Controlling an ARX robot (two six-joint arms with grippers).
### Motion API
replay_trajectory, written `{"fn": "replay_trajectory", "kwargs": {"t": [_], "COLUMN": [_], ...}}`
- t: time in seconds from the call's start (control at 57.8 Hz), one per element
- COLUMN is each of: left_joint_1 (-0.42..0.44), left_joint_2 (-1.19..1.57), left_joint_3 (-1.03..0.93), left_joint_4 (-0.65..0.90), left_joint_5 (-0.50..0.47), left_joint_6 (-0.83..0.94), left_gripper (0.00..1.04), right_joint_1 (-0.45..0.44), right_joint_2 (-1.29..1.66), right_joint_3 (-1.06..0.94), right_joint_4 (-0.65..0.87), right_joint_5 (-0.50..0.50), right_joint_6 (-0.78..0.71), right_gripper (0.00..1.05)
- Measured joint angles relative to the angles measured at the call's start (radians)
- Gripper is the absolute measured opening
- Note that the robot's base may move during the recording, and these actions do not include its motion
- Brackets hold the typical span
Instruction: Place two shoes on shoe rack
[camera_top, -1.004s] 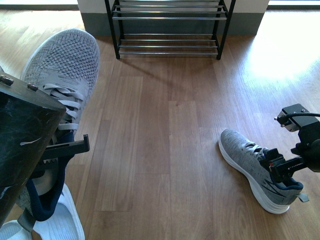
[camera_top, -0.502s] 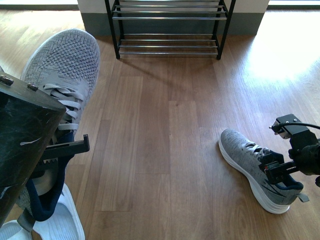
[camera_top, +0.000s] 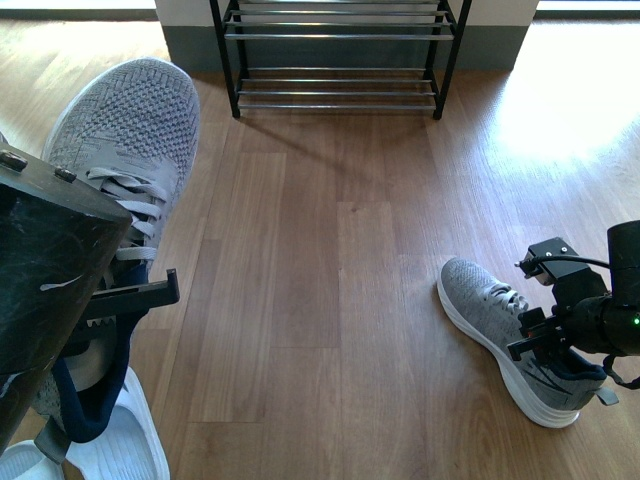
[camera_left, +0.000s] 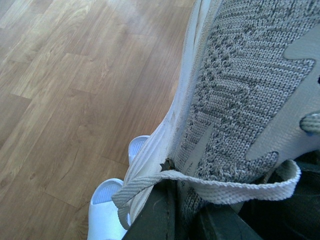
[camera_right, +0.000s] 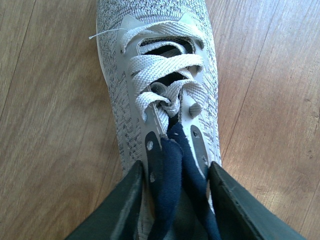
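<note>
Grasping: left fingers (camera_left: 152, 217) clamp one grey knit sneaker (camera_top: 125, 130); right fingers (camera_right: 125, 205) — apart — straddle the second sneaker (camera_right: 160, 90); closing probably comes next.

Black left arm (camera_top: 45, 270) bears two screws (camera_top: 12, 159); cable (camera_top: 585, 260) runs by right claw (camera_top: 530, 335).

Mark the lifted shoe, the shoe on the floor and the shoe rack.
lifted shoe (camera_top: 130, 110): front view, knit toe.
shoe on the floor (camera_top: 476, 296): front view, grey toe.
shoe rack (camera_top: 340, 94): front view, lower chrome bars.
</note>
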Motion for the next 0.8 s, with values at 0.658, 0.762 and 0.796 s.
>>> {"fn": "replay_trajectory", "kwargs": {"t": [0.658,0.762,0.796], "left_joint_1": [0.0,0.0,0.0], "left_joint_2": [0.0,0.0,0.0], "left_joint_3": [0.0,0.0,0.0], "left_joint_4": [0.0,0.0,0.0], "left_joint_5": [0.0,0.0,0.0], "left_joint_6": [0.0,0.0,0.0], "left_gripper": [0.02,0.02,0.02], "right_joint_1": [0.018,0.042,0.049], "right_joint_2": [-0.184,-0.383,-0.45], "right_joint_3": [-0.212,-0.324,-0.36], "right_joint_4": [0.17,0.209,0.211], "right_joint_5": [-0.028,-0.077,-0.089], "right_joint_6": [0.048,0.052,0.051], "right_gripper": [0.02,0.02,0.02]}}
